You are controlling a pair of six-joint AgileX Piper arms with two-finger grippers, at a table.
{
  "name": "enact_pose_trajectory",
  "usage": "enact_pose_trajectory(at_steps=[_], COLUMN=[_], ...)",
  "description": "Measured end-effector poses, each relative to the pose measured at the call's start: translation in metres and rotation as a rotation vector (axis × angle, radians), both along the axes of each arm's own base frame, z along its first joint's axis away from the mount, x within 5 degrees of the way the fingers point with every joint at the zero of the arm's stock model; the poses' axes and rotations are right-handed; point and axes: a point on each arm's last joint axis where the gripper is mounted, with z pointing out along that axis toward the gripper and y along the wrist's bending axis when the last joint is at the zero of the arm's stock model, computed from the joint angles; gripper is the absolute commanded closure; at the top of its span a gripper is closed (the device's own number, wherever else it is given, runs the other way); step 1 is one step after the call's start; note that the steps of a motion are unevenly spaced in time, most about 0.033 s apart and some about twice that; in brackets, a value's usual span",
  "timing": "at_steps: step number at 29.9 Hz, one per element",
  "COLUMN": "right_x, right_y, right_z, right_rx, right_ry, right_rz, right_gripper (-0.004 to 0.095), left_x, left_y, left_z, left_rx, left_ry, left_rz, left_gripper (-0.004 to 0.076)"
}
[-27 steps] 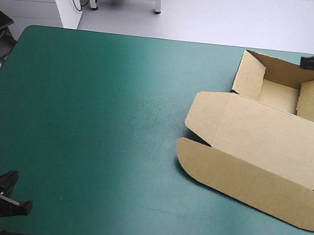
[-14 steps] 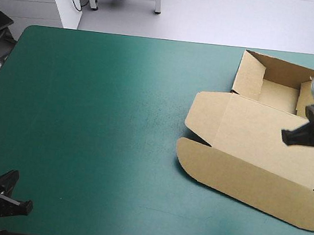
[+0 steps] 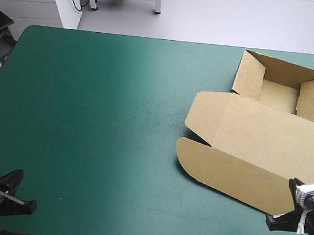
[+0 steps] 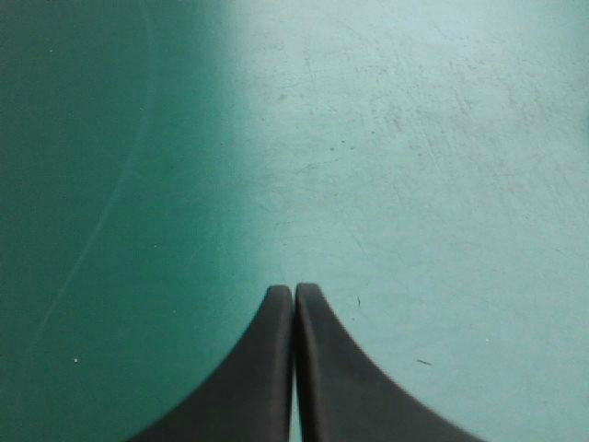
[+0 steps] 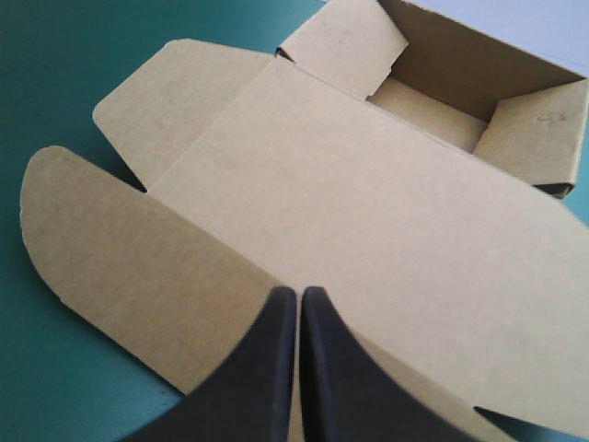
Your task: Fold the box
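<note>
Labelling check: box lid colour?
Plain brown, unprinted; the lid shows best in the right wrist view.

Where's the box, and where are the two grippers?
box (image 3: 269, 145), high view, on its flat lid.
left gripper (image 4: 294, 292), left wrist view, between its fingertips.
right gripper (image 5: 299, 295), right wrist view, between its fingertips.

The box (image 3: 269, 144) is matt brown board, the teal-green cover (image 3: 99, 116) faintly scuffed.

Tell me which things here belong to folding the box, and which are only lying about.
For the job: the box, an open tray with its lid flat; right gripper, shut, over the lid; left gripper, shut, far off.
Lying about: nothing but the teal-green cover under them.
</note>
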Motion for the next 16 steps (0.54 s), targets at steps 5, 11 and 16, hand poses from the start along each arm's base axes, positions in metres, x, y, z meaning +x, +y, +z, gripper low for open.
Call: enact_pose_trajectory(at_steps=[5,11,16], right_x=[-0.007,-0.008,-0.004], right_y=[0.000,0.000,0.002], right_z=[-0.044,-0.082,-0.098], right_rx=[0.023,0.030,0.050], right_ry=[-0.025,-0.014,0.020], right_rz=[0.000,-0.001,0.004], right_gripper=[0.0908,0.0908,0.0908], left_x=[0.002,0.004,0.005], left_y=[-0.005,-0.011,-0.013], left_z=[-0.006,-0.009,-0.010], left_rx=[-0.022,-0.034,-0.045], left_ry=[0.011,-0.012,-0.012], left_rz=[-0.040,-0.097,-0.107], left_gripper=[0.0732,0.0732,0.0732])
